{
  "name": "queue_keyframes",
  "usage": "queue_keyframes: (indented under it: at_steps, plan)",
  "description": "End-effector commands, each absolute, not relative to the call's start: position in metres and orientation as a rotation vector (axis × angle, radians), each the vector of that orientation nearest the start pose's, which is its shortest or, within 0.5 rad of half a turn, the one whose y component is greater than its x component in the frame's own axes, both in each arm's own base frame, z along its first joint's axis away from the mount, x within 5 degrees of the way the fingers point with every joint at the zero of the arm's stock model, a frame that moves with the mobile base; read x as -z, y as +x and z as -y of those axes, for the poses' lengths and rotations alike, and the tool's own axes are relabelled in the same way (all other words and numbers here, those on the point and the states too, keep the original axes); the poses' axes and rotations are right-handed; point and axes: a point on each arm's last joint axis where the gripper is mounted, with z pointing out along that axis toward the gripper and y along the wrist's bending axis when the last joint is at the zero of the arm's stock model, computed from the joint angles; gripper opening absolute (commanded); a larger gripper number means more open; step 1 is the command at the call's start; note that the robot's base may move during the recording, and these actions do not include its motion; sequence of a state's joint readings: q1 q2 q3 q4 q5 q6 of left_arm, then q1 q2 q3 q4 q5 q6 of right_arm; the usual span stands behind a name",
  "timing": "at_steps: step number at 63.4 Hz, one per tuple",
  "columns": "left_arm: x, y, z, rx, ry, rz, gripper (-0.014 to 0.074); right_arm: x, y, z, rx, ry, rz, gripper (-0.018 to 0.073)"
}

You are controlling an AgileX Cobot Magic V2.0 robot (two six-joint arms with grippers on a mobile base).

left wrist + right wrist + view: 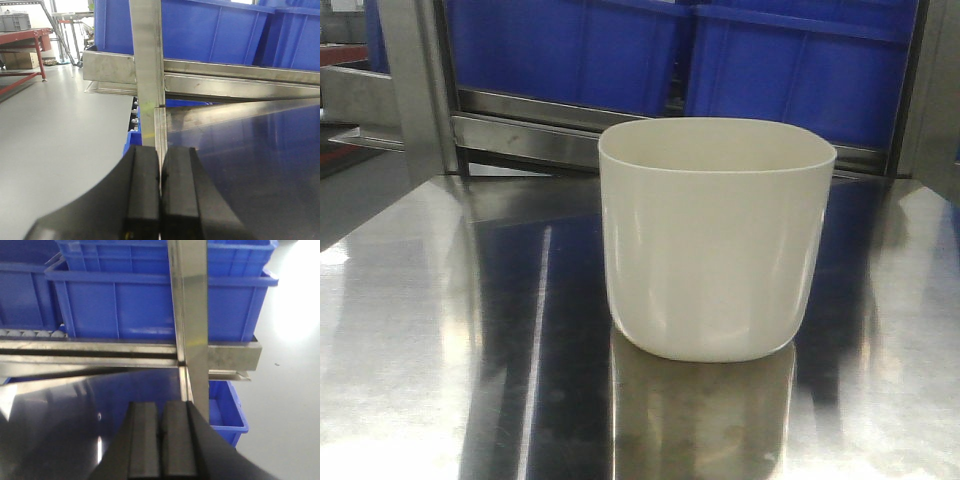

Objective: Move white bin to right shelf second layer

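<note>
Standing upright on the reflective steel counter (420, 330), white bin (715, 240), open top, in front of blue crates (800, 60) on the rack (520, 130) behind, left gripper (160, 165) closed with pads (142, 185) pressed together, facing a steel post (147, 65), right gripper (161, 415) closed likewise

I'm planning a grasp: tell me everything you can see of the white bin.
The glossy cream-white plastic bin stands upright on the mirror-like steel tabletop, which reflects it. It has a rounded-square rim and smooth, handle-free walls tapering to a rounded base. The visible inside looks empty. Behind it stand blue plastic crates; nothing else touches it.
</note>
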State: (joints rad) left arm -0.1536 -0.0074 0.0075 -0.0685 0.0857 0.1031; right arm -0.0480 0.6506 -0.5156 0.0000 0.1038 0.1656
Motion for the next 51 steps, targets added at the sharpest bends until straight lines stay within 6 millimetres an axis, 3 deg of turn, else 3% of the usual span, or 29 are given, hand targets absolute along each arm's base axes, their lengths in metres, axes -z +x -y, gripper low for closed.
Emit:
queue_keyframes:
  at_steps: [1, 12, 25, 34, 45, 49, 51]
  plan:
    - [-0.199, 0.056, 0.009, 0.107, 0.139, -1.501, 0.0085, -0.359, 0.168, 0.008, -0.099, 0.193, -1.689, 0.0055]
    - [-0.199, 0.056, 0.009, 0.107, 0.139, -1.501, 0.0085, -0.384, 0.214, -0.004, -0.243, 0.255, -1.952, 0.0055]
    - [-0.199, 0.056, 0.009, 0.107, 0.139, -1.501, 0.0085, -0.375, 0.255, -0.068, -0.382, -0.02, -2.312, 0.0055]
    - [-0.199, 0.056, 0.009, 0.107, 0.139, -1.501, 0.0085, -0.361, 0.267, -0.108, -0.386, -0.237, -2.382, 0.0055]
    - [-0.199, 0.056, 0.009, 0.107, 0.139, -1.501, 0.0085, -0.347, 0.274, -0.125, -0.397, -0.292, -2.412, 0.0062]
    - [-0.199, 0.056, 0.009, 0.107, 0.139, -1.501, 0.0085, -0.346, 0.275, -0.128, -0.4, -0.299, -2.41, 0.0111]
    - [-0.199, 0.056, 0.009, 0.107, 0.139, -1.501, 0.0085, -0.346, 0.275, -0.129, -0.403, -0.3, -2.403, 0.0183]
